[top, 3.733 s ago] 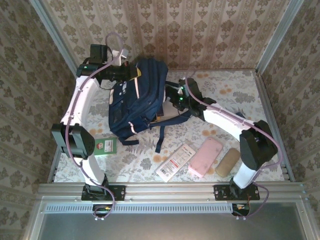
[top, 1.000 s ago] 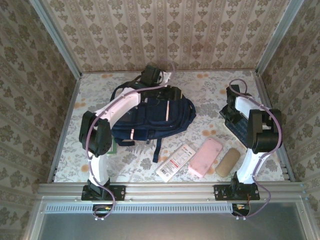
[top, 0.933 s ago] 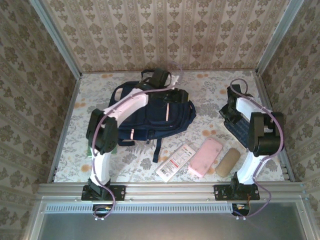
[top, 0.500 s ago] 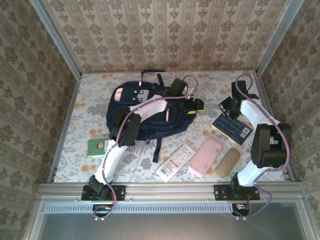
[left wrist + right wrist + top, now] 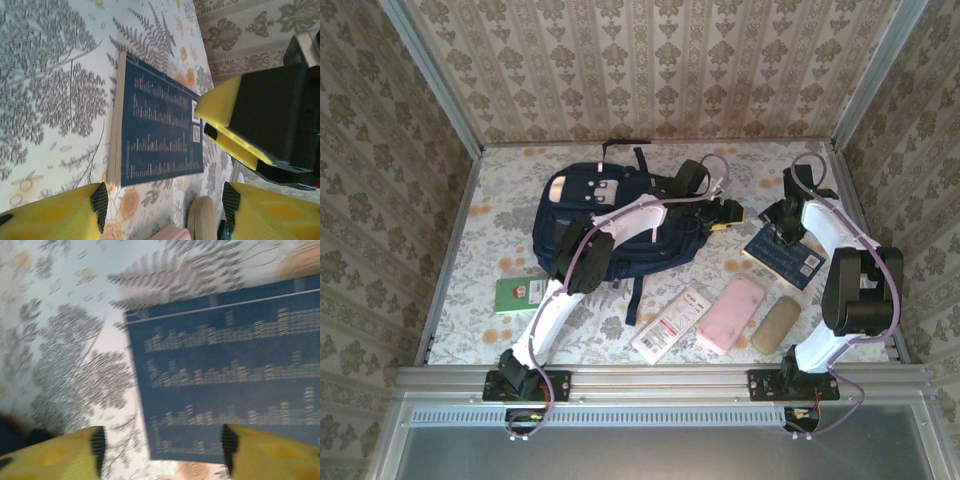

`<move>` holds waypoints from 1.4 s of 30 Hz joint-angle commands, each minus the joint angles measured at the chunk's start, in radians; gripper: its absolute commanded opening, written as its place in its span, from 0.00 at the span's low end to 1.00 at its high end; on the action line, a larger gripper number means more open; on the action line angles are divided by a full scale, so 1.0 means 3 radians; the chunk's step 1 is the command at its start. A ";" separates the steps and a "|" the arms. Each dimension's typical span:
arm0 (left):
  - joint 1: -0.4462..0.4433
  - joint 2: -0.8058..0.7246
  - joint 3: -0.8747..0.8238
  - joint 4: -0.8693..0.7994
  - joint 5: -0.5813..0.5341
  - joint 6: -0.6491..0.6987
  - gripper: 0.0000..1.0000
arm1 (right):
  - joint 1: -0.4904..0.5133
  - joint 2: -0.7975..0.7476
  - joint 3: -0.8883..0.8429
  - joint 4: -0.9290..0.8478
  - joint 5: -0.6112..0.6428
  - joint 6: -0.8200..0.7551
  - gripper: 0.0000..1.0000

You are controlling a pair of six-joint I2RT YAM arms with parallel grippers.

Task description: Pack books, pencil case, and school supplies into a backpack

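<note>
The navy backpack (image 5: 582,212) lies flat at the back left, with my left arm reaching across it. My left gripper (image 5: 730,214) hangs open just past its right edge, facing the dark navy book (image 5: 160,134). That book (image 5: 783,256) lies flat on the table with my right gripper (image 5: 784,226) open just above its far edge, fingers apart over the cover (image 5: 235,390). The green booklet (image 5: 523,293) sits at the left. A white packet (image 5: 671,322), a pink pouch (image 5: 731,313) and a tan pouch (image 5: 775,323) lie near the front; which is the pencil case I cannot tell.
Metal frame rails and papered walls (image 5: 650,60) close in the table on three sides. The backpack's dark straps (image 5: 636,296) trail toward the white packet. The right gripper's yellow and black body (image 5: 260,120) hangs close in front of the left gripper.
My right gripper has opened and let go of the navy book, which now rests on the table. My left arm has swung rightward over the backpack toward the book.
</note>
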 commanded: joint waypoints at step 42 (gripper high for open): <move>-0.0292 0.0848 0.1090 -0.1083 -0.0288 0.0479 0.67 | -0.0815 -0.1043 -0.1407 0.1180 -0.1019 -0.0120 0.65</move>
